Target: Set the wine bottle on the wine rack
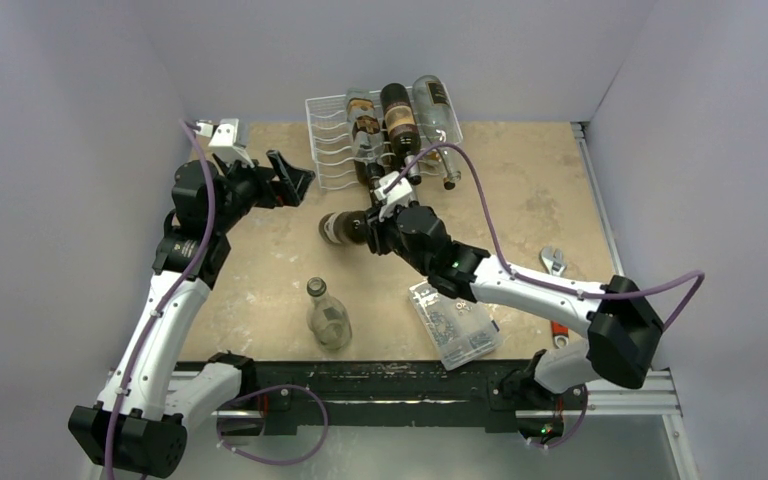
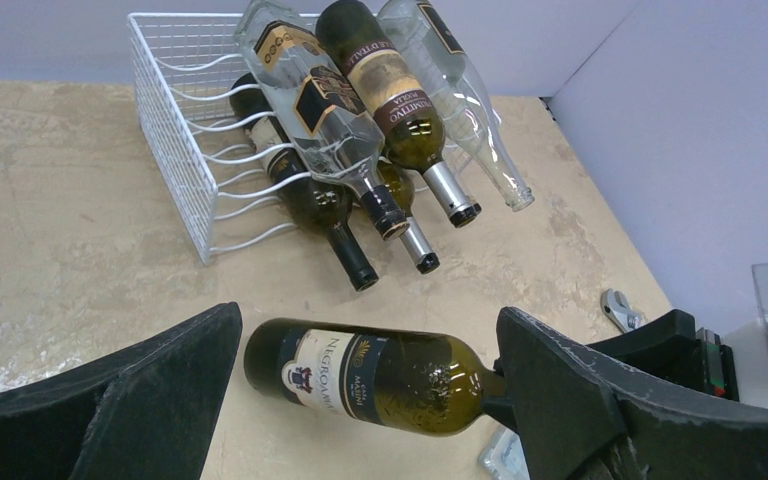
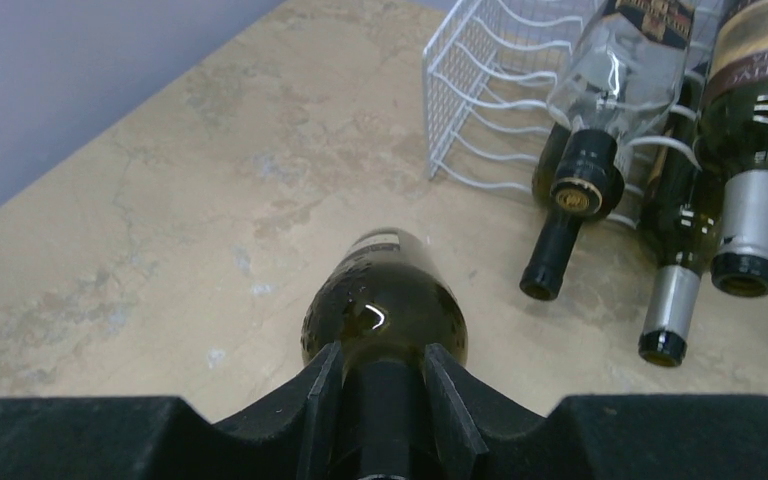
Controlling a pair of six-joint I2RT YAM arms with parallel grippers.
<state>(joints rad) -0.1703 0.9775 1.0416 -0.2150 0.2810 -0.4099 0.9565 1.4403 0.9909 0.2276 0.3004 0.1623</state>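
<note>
The dark green wine bottle point(image 1: 343, 228) lies horizontal, well above the table in front of the white wire wine rack point(image 1: 332, 150). My right gripper point(image 1: 375, 225) is shut on its neck, seen close in the right wrist view point(image 3: 385, 395) with the bottle's shoulder point(image 3: 385, 305) ahead. My left gripper point(image 1: 295, 178) is open and empty, left of the rack and above the bottle point(image 2: 380, 378). The rack point(image 2: 175, 120) holds several bottles on its right side, necks pointing out.
A clear empty bottle point(image 1: 328, 315) stands near the front middle. A clear plastic box of small parts point(image 1: 452, 322) lies beside the right arm. A wrench point(image 1: 554, 261) lies at the right. Walls close in at left, back and right.
</note>
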